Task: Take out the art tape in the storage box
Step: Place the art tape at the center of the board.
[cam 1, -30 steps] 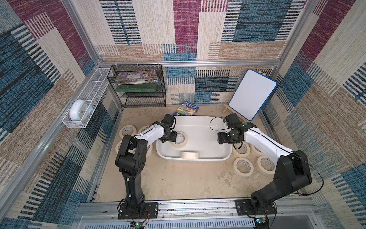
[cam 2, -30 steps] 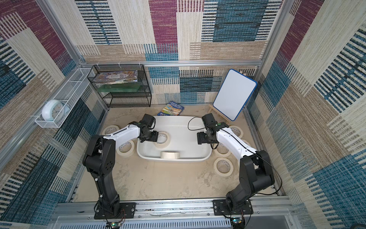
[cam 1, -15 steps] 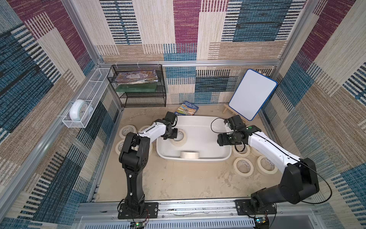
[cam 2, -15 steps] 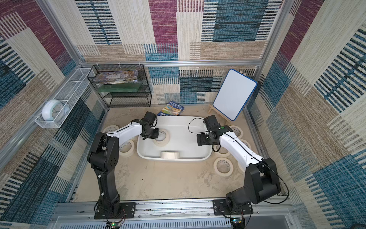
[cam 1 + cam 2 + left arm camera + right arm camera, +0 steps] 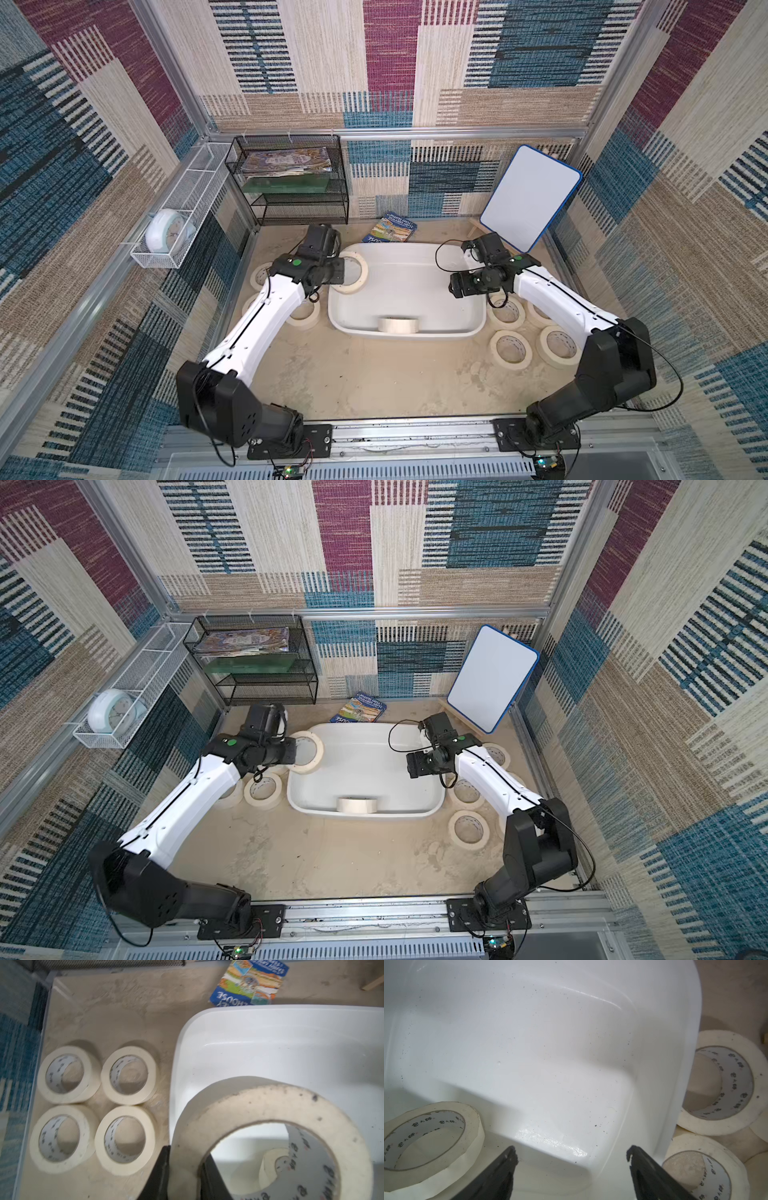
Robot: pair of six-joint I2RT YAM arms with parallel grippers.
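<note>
Art tape roll, wall pinched in the left gripper, held high to clear the storage box rim; right gripper wide, empty.

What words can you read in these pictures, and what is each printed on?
"HOUSE": blue booklet, upside down; its other lines are blurred.
"包大師", repeated: inner core of the art tape roll in the storage box.
Too small to read: clock, magazines.

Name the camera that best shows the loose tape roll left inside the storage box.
Right wrist: the loose roll is close, its core print visible. Both top views show it small; left wrist glimpses it through the held roll.
</note>
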